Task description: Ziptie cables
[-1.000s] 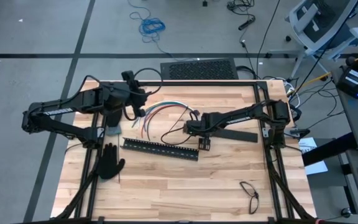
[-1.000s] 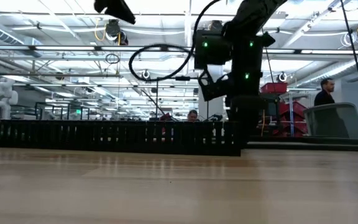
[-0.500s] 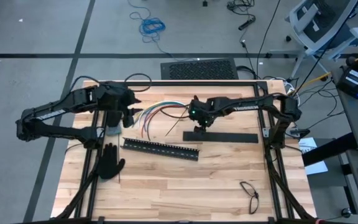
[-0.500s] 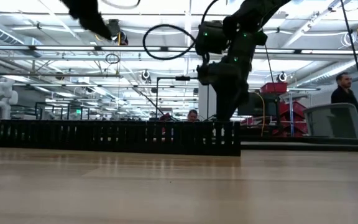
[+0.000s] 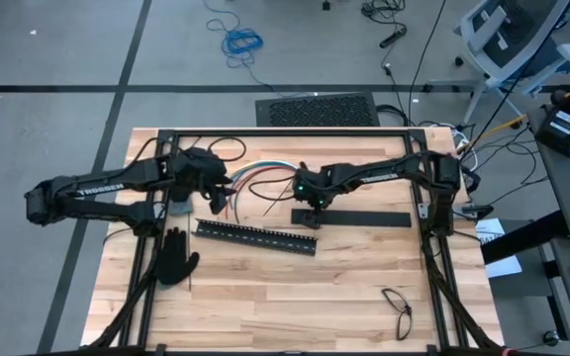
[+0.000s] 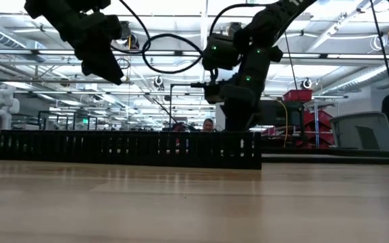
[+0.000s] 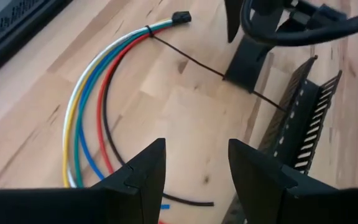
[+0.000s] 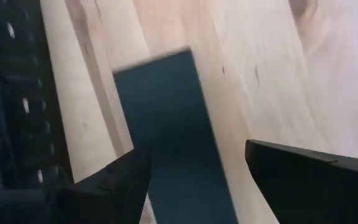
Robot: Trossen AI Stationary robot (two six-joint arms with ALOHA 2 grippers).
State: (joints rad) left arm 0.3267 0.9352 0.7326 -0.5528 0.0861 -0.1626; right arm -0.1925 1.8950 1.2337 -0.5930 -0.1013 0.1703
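Thin red, blue, white, yellow-green cables (image 7: 89,93) cinched one end by thin dark ziptie (image 7: 185,59); rest loose. Left gripper (image 7: 191,171), right gripper (image 8: 191,180) both spread, empty.

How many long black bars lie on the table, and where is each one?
2. One slotted bar lies near the table's middle, in front of the cables. One flat bar lies to its right, just below the right claw. Others may be hidden under the arms.

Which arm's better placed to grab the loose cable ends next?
Left, probably. The left claw is open, looking down on the fanned cables, which one ziptie already binds at the far end. The right claw, also open, is over the flat black bar.
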